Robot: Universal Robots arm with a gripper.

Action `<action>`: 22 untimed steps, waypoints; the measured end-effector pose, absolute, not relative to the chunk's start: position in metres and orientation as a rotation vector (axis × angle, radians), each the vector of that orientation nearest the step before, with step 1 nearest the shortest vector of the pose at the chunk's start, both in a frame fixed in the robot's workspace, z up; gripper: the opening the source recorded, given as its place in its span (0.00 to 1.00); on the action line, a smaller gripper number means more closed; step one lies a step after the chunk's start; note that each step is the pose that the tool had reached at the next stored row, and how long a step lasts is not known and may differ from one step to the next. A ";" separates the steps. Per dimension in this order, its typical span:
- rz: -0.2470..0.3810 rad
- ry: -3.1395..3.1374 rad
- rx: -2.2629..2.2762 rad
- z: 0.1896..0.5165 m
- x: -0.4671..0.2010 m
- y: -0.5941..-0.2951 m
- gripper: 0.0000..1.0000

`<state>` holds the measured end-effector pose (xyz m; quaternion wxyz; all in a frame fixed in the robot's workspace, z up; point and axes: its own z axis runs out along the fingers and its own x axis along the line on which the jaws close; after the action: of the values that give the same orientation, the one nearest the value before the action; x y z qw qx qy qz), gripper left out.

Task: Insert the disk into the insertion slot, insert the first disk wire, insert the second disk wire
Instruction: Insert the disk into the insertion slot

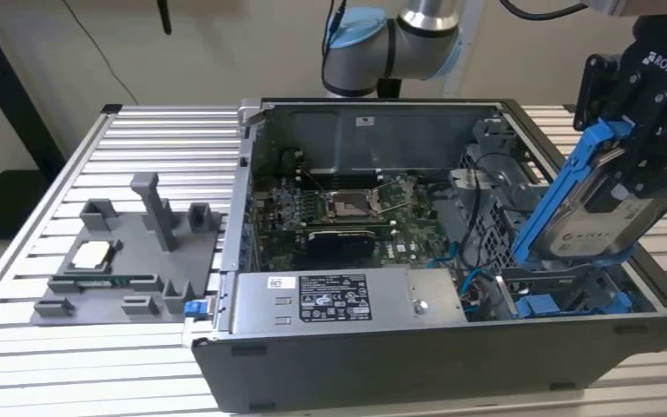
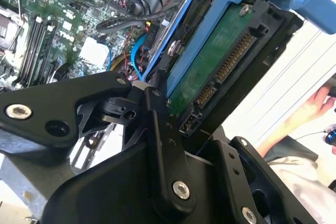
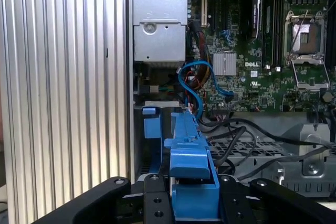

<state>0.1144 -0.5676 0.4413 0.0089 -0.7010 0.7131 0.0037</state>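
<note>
Saw a ribbed aluminium bench (image 1: 136, 122) carrying an open dark grey computer case (image 1: 426, 365) across the middle and the exterior view's right. Noted inside it a green motherboard (image 1: 346, 208) at centre and a grey power supply box with stickers (image 1: 346, 300) along the lower edge.

Found the flat rectangular silver-grey disk (image 1: 594, 217), clipped in a bright blue plastic carrier, at the exterior view's right. Steeply tilted, lower end down by the grey perforated-metal insertion slot (image 1: 571, 291), not yet seated. Could not tell whether touching it. Found the black claw (image 1: 635, 178) at the upper right, clenched on the disk's upper part.

Judged the disk insertion to be the step in hand, both wire steps not begun. Judged the seating to call for squaring the carrier with the slot's walls, then a straight push.
</note>
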 end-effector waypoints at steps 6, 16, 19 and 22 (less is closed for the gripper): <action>0.012 2.228 -2.190 0.440 0.115 -0.568 0.33; 0.012 2.228 -2.190 0.437 0.115 -0.568 0.33; 0.012 2.228 -2.190 0.436 0.115 -0.568 0.33; 0.012 2.228 -2.190 0.435 0.117 -0.568 0.33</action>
<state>0.1168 -0.5677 0.4350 0.0089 -0.7010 0.7131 0.0037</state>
